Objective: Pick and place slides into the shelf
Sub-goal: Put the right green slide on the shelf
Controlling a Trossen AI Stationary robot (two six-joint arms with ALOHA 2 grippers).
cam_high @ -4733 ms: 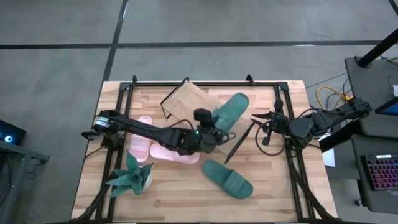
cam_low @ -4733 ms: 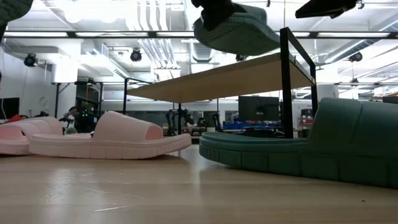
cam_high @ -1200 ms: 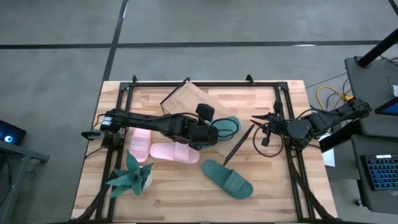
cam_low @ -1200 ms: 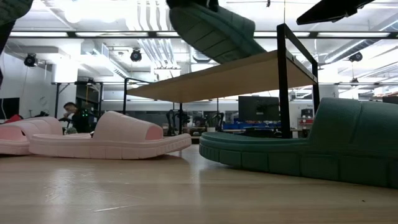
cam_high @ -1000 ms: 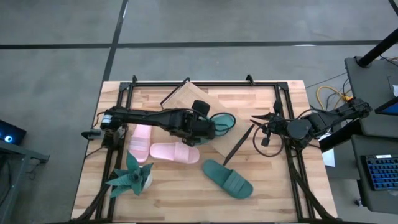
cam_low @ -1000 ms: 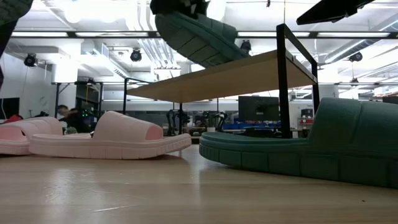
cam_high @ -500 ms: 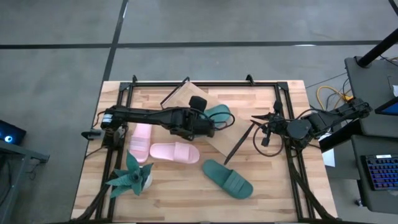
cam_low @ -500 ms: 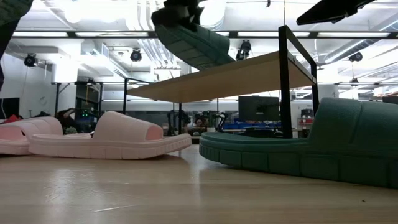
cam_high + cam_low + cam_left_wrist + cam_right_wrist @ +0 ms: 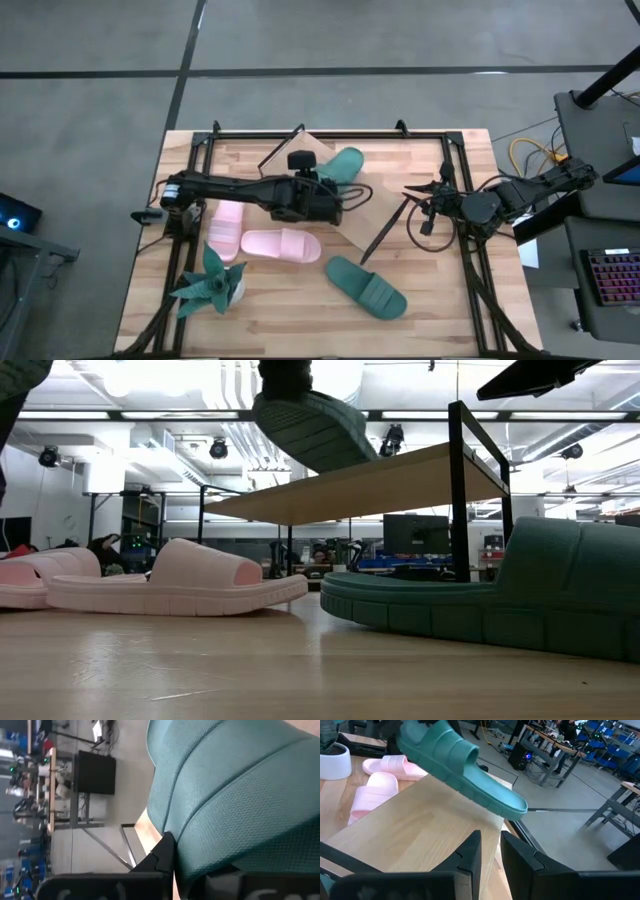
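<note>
Now the left gripper is pressed together on one dark green slide, and it holds this slide in the air over the shelf. In the low view the green slide hangs tilted above the wood board of the shelf; whether its lowest edge touches the board cannot be told. In the left wrist view the slide fills about the right half of the picture, and one dark finger lies against it.

From above, the held slide points toward the far edge of the table, over the far part of the shelf board. The shelf stands turned at an angle, near the middle of the far edge of the table.

The right gripper waits near the right edge of the table, just beside the right end of the shelf. Its fingers stand a little apart in the right wrist view, with nothing between them.

The second dark green slide lies flat on the table toward the near edge, right of the middle. Two pale pink slides lie on the left half: one pink slide is just near the shelf, and the other pink slide is closer to the left edge. A green toy plant stands near the near left corner.
</note>
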